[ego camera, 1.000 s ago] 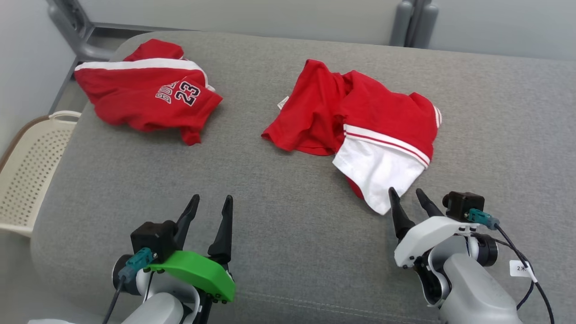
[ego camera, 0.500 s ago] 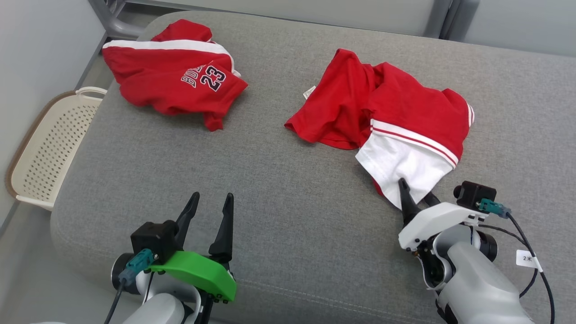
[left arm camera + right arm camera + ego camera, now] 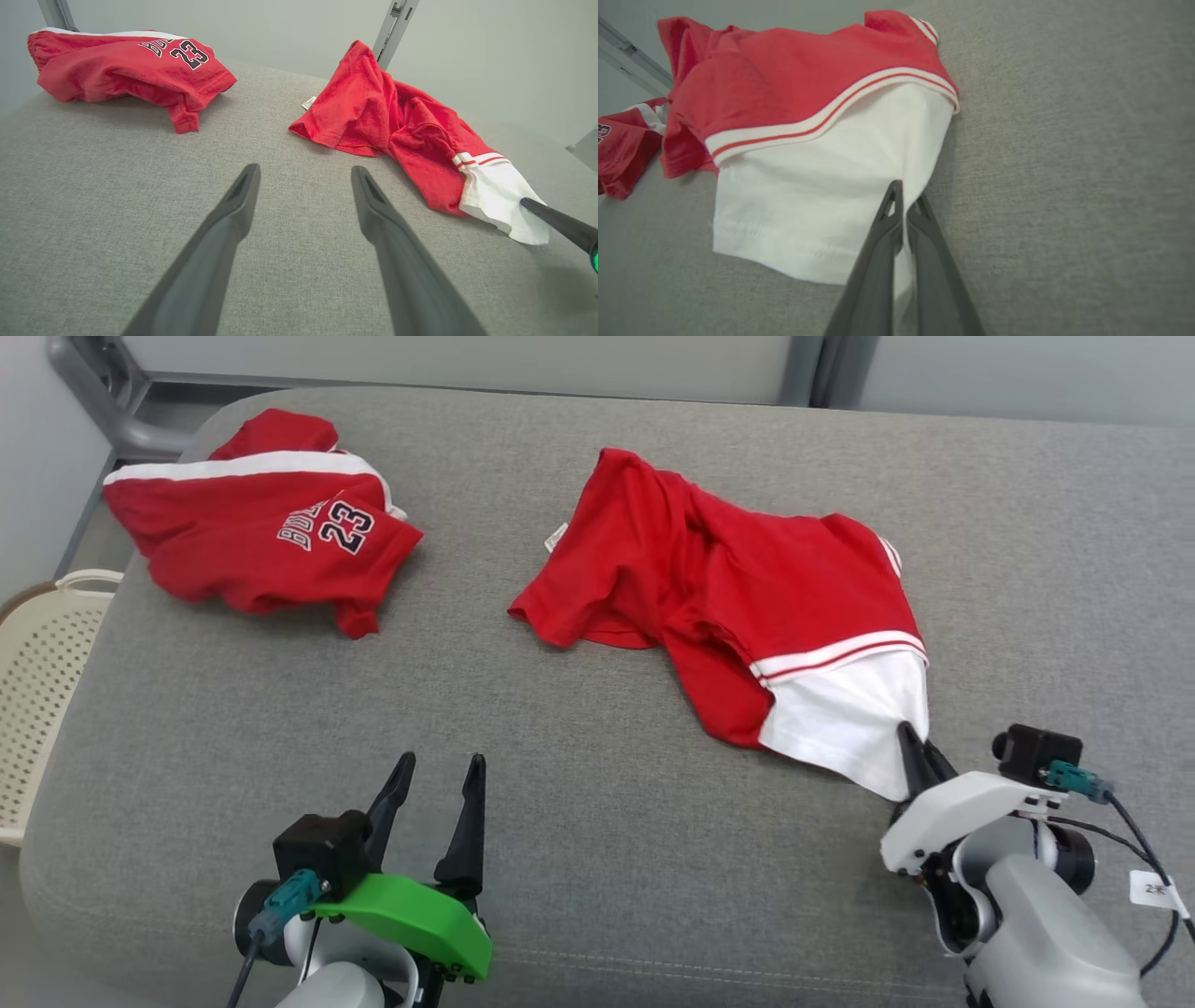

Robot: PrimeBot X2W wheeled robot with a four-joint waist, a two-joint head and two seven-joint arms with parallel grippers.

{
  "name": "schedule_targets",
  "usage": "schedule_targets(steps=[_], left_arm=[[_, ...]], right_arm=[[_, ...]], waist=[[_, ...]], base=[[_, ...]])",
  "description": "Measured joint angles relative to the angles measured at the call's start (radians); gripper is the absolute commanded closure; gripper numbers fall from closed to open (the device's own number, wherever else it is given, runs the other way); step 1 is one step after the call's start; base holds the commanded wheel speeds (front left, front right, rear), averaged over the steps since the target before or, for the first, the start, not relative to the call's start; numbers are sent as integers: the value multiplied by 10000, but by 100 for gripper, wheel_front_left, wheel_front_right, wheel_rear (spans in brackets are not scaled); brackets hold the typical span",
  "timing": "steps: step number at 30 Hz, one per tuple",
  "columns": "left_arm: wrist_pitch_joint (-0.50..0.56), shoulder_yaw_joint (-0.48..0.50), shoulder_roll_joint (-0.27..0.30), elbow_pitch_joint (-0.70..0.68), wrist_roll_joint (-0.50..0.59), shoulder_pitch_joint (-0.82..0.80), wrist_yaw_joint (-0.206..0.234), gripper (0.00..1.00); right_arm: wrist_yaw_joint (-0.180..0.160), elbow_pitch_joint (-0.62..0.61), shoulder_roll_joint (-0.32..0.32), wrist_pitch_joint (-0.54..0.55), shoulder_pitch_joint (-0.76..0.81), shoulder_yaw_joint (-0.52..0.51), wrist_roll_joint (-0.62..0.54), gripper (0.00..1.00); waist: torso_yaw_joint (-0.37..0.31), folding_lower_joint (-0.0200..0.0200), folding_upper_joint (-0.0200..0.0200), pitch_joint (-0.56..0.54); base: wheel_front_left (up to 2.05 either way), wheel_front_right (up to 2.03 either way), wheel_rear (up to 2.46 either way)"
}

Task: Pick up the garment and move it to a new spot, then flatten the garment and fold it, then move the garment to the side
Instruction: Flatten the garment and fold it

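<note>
Garment [image 3: 719, 579] lies with white end [image 3: 845, 728] pinched in right end effector [image 3: 917, 743].

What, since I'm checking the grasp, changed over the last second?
The right gripper reached forward onto the white sleeve of the garment and shut on it, drawing the cloth out toward itself. The left gripper stayed open and idle; the numbered jersey lies unmoved.

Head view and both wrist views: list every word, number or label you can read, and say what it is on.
"23": digits on the far-left red garment.
"BUL": beside it, same garment, rest lost in a fold.
"2" plus an unclear mark: white cable tag, lower right of the head view.
The sewn-in label on the red and white shirt: too small to read.
</note>
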Motion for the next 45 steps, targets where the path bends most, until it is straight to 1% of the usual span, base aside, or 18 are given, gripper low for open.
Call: schedule_targets(steps=[1,6,10,16,20,25,26,28,32,34,37,41,42,45], left_arm=[[0,0,0,0,0,0,0,0],[0,75,-38,4,-4,60,-2,0],[0,104,-69,17,-4,70,-10,0],[0,171,-117,86,0,68,-90,0],[-2,203,-128,161,2,67,-113,0],[2,77,-326,307,-2,61,-309,0],[31,33,-376,370,-10,55,-357,0],[56,-38,-499,539,-90,36,-495,0],[182,-107,-951,976,-451,-85,-915,0],[255,-171,-1127,1361,-537,-255,-1118,0],[359,-169,-1557,2013,-894,-530,-1484,0],[451,-144,-2105,3152,-1156,-1025,-1950,0],[483,-127,-2316,3800,-1267,-1226,-2138,0],[462,-82,-2575,4698,-1373,-1474,-2357,0]], right_arm=[[0,0,0,0,0,0,0,100],[0,-880,-663,564,609,-431,104,100],[0,-1452,-1057,1058,976,-821,96,100],[0,-1795,-1542,1645,1251,-1361,-314,100],[0,-1941,-1624,1843,1251,-1578,-512,100],[0,-1795,-1641,1904,1196,-1611,-940,100],[0,-1730,-1638,1850,1181,-1576,-1074,85],[0,-1599,-1595,1728,1142,-1496,-1220,0],[0,-1490,-1513,1413,1010,-1383,-1317,0],[0,-1530,-1521,1296,989,-1329,-1329,0],[0,-1762,-1592,1116,1019,-1350,-1346,0],[0,-2316,-1741,940,1241,-1501,-1388,0],[0,-2685,-1732,855,1344,-1551,-1398,0],[0,-3275,-1501,815,1473,-1534,-1450,0]], waist=[[0,0,0,0],[-470,-1,0,-60],[-759,0,1,-46],[-930,0,0,94],[-1014,-1,0,136],[-1160,-1,0,132],[-1198,0,1,130],[-1285,0,0,124],[-1507,0,1,109],[-1654,-1,1,99],[-1924,0,1,80],[-2376,-1,1,69],[-2637,0,1,78],[-3057,0,1,102]], base=[[0,0,0],[0,0,0],[0,0,0],[0,0,0],[0,0,0],[0,0,0],[0,0,0],[0,0,0],[0,0,0],[0,0,0],[0,0,0],[0,0,0],[0,0,0],[0,0,0]])
